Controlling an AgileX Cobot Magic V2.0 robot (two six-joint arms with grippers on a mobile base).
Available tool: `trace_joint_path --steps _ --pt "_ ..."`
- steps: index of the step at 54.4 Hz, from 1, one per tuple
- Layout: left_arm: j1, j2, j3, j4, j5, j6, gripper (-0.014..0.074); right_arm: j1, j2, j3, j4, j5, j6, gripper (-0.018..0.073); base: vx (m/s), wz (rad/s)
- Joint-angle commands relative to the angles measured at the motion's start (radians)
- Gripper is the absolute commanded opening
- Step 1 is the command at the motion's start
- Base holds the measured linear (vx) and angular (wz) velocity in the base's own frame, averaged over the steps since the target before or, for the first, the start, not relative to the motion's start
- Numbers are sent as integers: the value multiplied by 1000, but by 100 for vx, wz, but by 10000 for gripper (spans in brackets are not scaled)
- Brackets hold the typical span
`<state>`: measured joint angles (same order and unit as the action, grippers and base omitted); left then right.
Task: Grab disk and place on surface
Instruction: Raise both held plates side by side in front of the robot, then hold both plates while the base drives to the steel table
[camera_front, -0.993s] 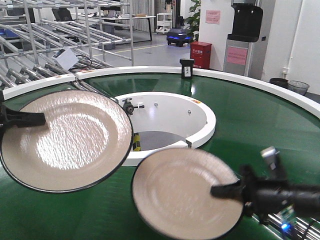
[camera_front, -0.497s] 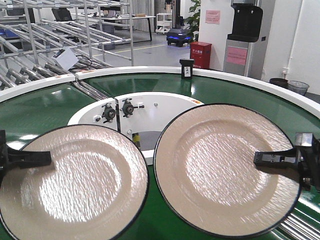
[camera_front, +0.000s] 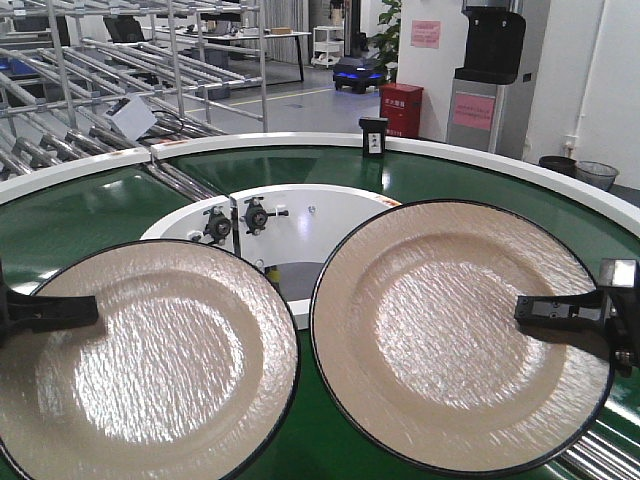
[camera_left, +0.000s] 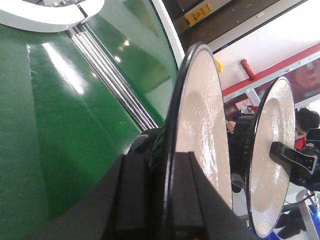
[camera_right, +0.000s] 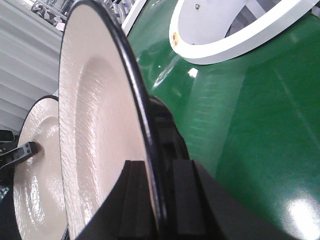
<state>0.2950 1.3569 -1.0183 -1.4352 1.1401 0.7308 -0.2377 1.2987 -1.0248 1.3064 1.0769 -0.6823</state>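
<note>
Two cream, black-rimmed disks are held side by side, the left disk (camera_front: 150, 370) and the right disk (camera_front: 450, 330). Both are raised above the green conveyor belt (camera_front: 480, 185), in front of its white inner ring (camera_front: 320, 215). A second ago the right disk was lower and blurred; now both are seen level and nearly unmoved. The lift is therefore judged done, and the carry to the desk, not shown, remains. The left hand (camera_front: 70, 312) is clamped on the left disk's rim farthest from the ring, the right hand (camera_front: 560, 308) likewise on the right disk's.
</note>
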Motion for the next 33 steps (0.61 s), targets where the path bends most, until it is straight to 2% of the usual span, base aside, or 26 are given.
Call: trace_joint_path --steps 1,33 --pt "-2 -37 -34 -137 31 -10 -4 -4 -36 -35 128 11 4 -9 0 0" --pt "-2 -37 -34 -137 31 -10 -4 -4 -34 -35 136 2 4 -9 -2 -6"
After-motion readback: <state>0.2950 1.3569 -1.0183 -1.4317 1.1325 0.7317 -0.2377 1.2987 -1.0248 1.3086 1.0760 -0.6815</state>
